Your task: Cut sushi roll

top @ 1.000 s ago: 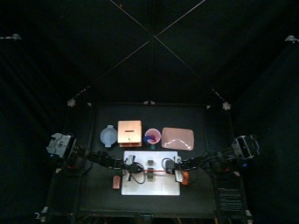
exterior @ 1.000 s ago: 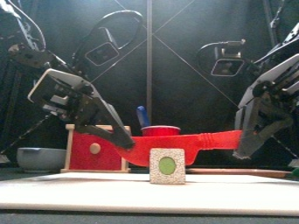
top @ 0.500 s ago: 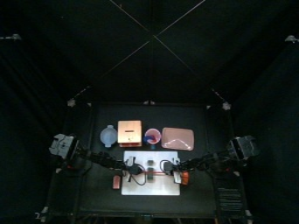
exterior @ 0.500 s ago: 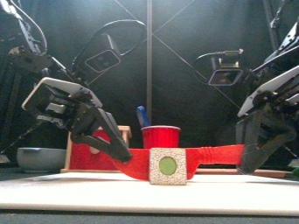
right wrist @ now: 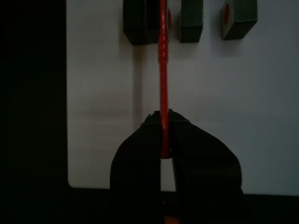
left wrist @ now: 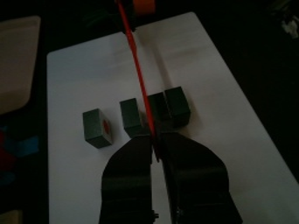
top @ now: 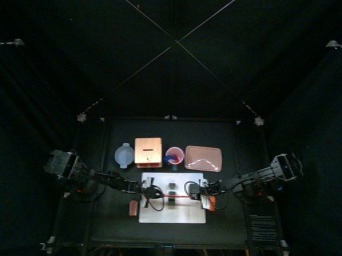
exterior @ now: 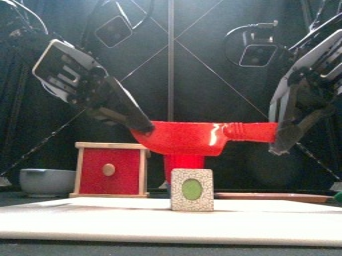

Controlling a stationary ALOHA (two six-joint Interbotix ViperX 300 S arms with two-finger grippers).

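The sushi roll lies as several short dark chunks (left wrist: pixel 133 118) in a row on the white board (left wrist: pixel 222 105); four of them show in the right wrist view (right wrist: pixel 191 19). In the front view one cut face (exterior: pixel 193 190) stands on the board (exterior: pixel 80 220). A red knife (exterior: pixel 201 133) hangs level above it, held at both ends. My left gripper (exterior: pixel 138 125) is shut on one end (left wrist: pixel 140 79), my right gripper (exterior: pixel 274 135) on the other (right wrist: pixel 165 79). In the top view both grippers, left (top: pixel 150 190) and right (top: pixel 205 192), hover over the board (top: pixel 174 212).
Behind the board stand a red box (exterior: pixel 110 170), a grey bowl (exterior: pixel 47 180) and a red cup (exterior: pixel 187 160) with a pink tray (top: pixel 203 157) to its right. The cup sits mid-back.
Both arms have lifted, carrying the red knife up from board height, behind the chunk, to well above it. The chunks have not moved.
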